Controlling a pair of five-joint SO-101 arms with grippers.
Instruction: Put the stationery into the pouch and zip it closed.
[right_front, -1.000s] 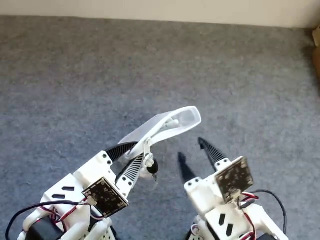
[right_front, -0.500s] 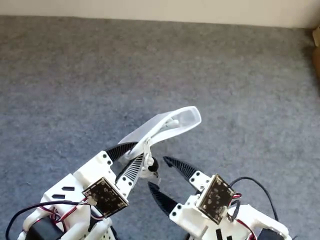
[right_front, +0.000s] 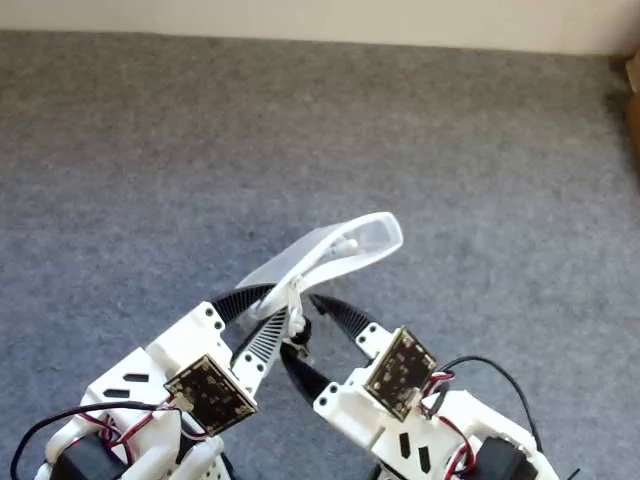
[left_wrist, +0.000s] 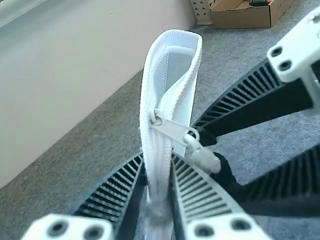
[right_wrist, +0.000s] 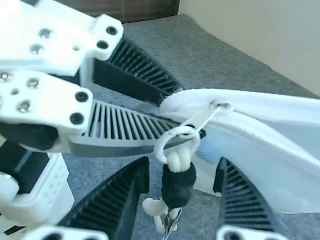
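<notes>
Left gripper (left_wrist: 158, 165): clenched on one end of the white pouch (left_wrist: 172, 65), which stuck out past its fingertips.
Right gripper (right_wrist: 183, 165): released, with the zipper pull (right_wrist: 178, 181) hanging between its spread fingers.

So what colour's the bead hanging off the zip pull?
Black round bead; right wrist view shows it best.

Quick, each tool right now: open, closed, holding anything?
Left tool: closed on the pouch.
Right tool: open, jaws either side of the zipper pull.
</notes>
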